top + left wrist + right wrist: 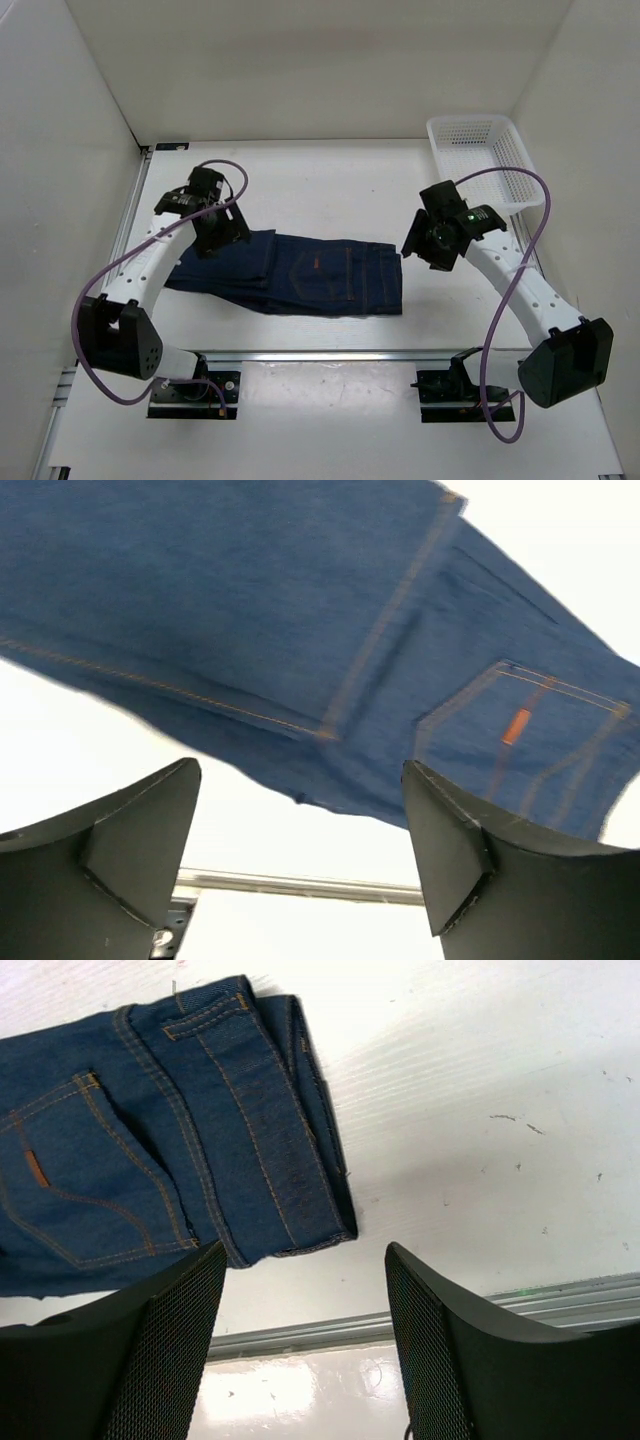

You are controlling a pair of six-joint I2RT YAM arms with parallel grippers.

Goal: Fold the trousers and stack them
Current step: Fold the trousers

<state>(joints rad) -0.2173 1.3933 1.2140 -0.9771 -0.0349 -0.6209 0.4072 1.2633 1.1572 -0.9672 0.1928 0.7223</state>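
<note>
Left hand (218,238) hovers spread and empty over the left end of the trousers (300,275), which lie part-folded flat on the desk (330,190). Right hand (428,248) spread, empty, just off their right waist end. Looks mid-fold: next likely needs the left hand pinching the folded leg's edge near the middle and the right hand the waist end, and carrying them across without dragging the floppy cloth.

A robotics lab cell — 3 white walls (300,70) enclose the table (330,190).
</note>
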